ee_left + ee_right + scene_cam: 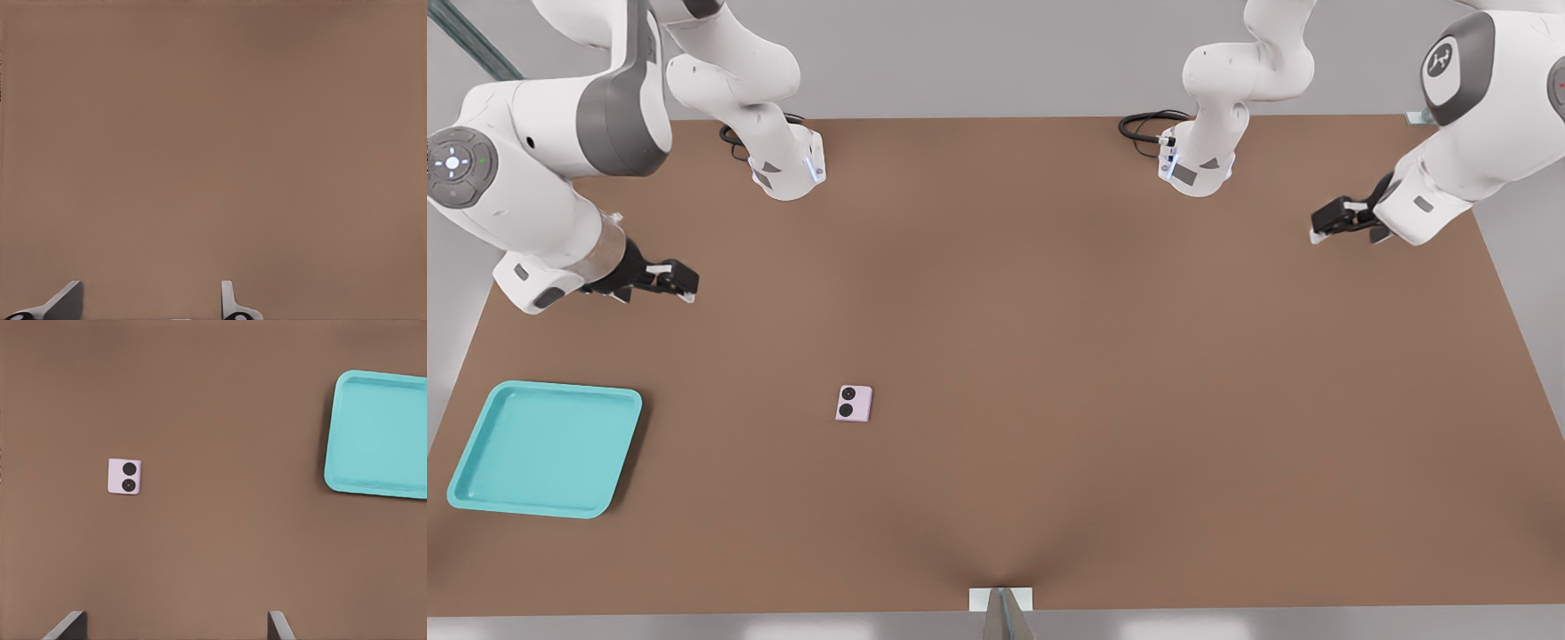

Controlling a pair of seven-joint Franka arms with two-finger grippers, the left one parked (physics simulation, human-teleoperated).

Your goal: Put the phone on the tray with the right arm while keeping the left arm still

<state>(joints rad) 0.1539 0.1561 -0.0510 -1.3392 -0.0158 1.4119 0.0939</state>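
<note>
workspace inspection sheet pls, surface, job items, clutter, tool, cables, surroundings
surface: brown table, flat and matte.
phone: pale pink phone lies flat on the table, lenses up, apart from the tray, to the front view's right of it; not yet placed.
tray: turquoise tray sits near the table's corner at the front view's lower left, nothing in it.
clutter: nothing seen.
tool: right arm's tool hangs above the table at the front view's left, fingers apart, holding nothing, well short of the phone.
cables: black cable loops lie by both arm bases at the far edge.
surroundings: grey floor around the table.
</note>
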